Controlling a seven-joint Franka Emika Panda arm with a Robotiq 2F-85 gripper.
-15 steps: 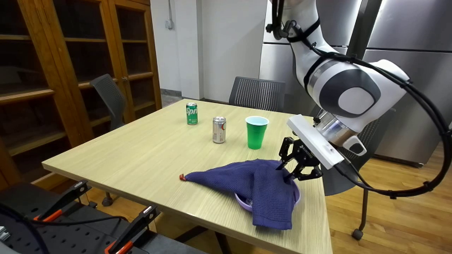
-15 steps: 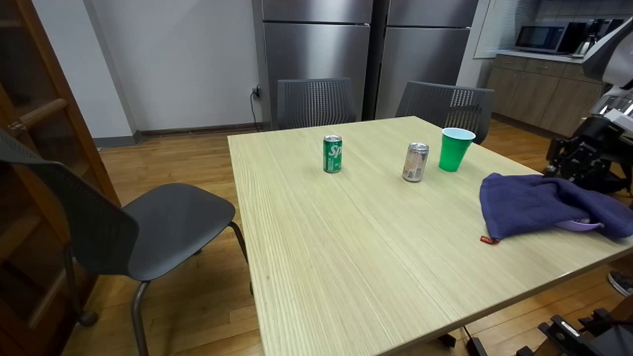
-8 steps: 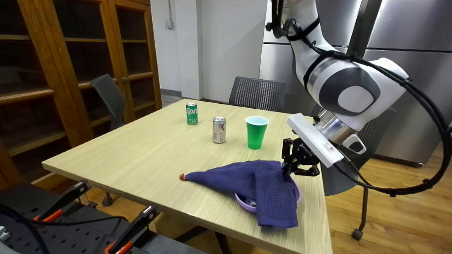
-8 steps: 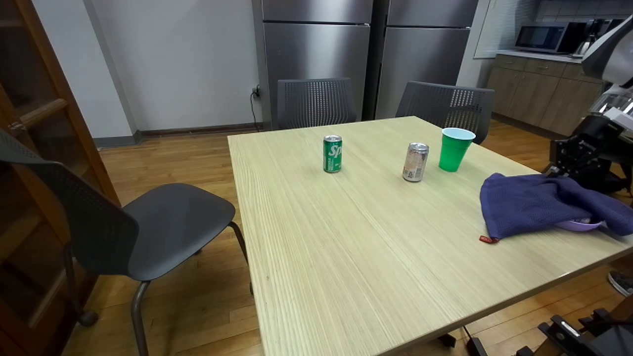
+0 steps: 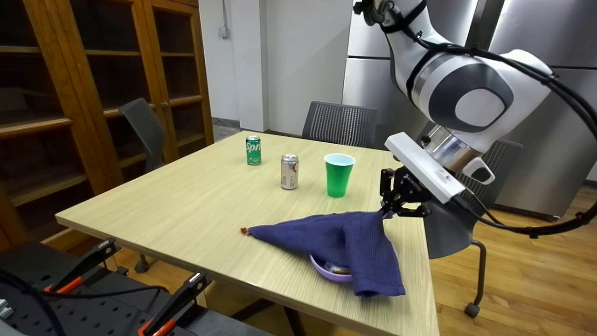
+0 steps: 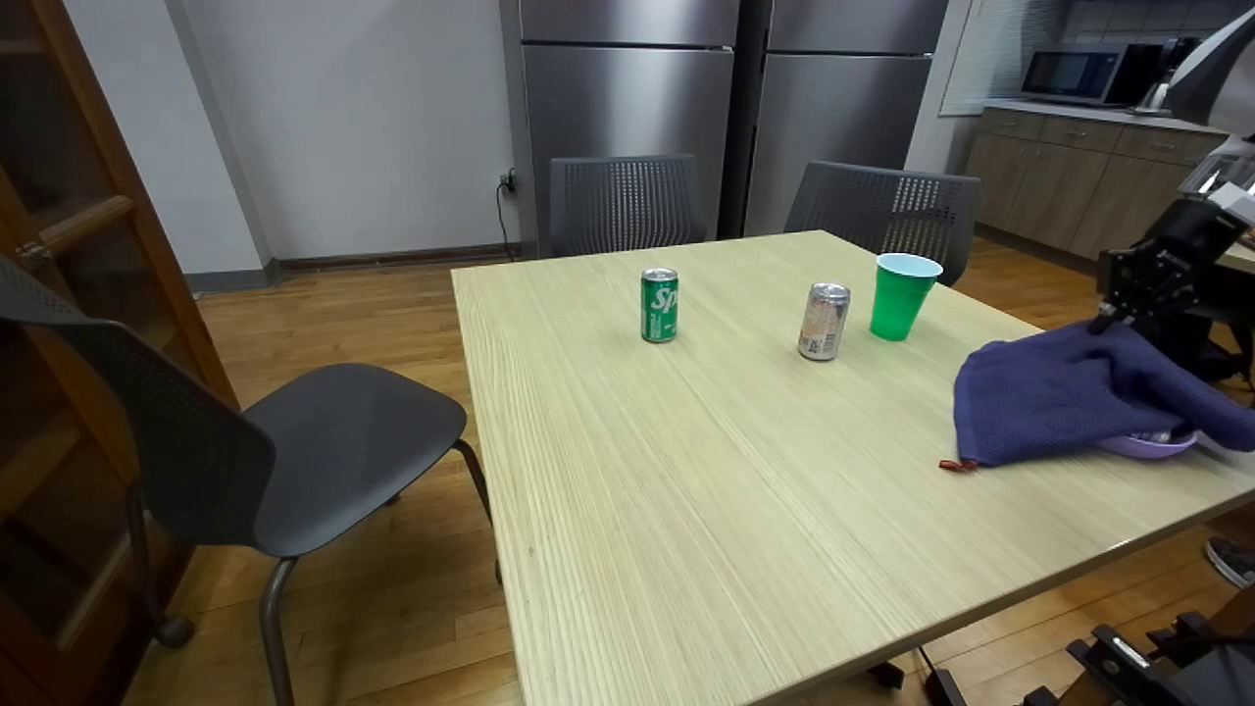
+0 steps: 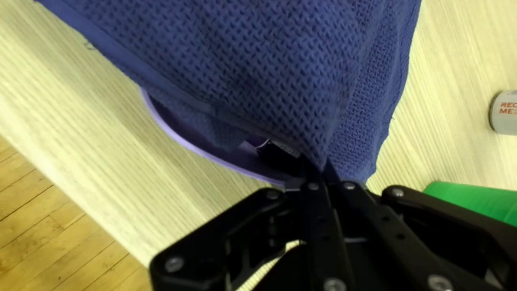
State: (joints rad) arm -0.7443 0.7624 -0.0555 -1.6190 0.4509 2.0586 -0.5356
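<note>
Navy waffle-weave towel (image 5: 326, 233) lies draped over a purple bowl (image 5: 330, 275), mostly R half of the frame in both exterior views, hiding most of the bowl. The gripper (image 5: 386, 211) is pinched closed on the towel, fingers together, & the cloth rises to a peak at the grip, next to the visible bowl rim in the wrist view. One corner w/ a red tag (image 5: 245, 231) trails L onto the counter (image 5: 186, 205); another end hangs past the rim twd bottom R; can't tell if that end touches down.

Bowl contents, where uncovered: in an exterior view a shiny item (image 5: 336, 268) shows in the gap, silver w/ a yellowish-brown strip. Wrist view, nr centre: a dark item (image 7: 278, 157) w/ pale edging inside the bowl, partly under cloth. Can't tell what either is; rest hidden.

Other containers, all upright on the counter: green plastic cup (image 5: 337, 175), pale inside, bottom out of sight so contents unknown; L of it in both exterior views, a silver soda can (image 5: 289, 172), then a Sprite can (image 5: 253, 150). Wrist view catches the silver can at R edge & the cup lower R, both cut off.

Bkgd: wooden glass-door cabinet (image 5: 151, 56) upper L, inside too dark to read; stainless fridges (image 6: 627, 137) w/ doors closed, top of frame; microwave (image 6: 1069, 74) upper R.
</note>
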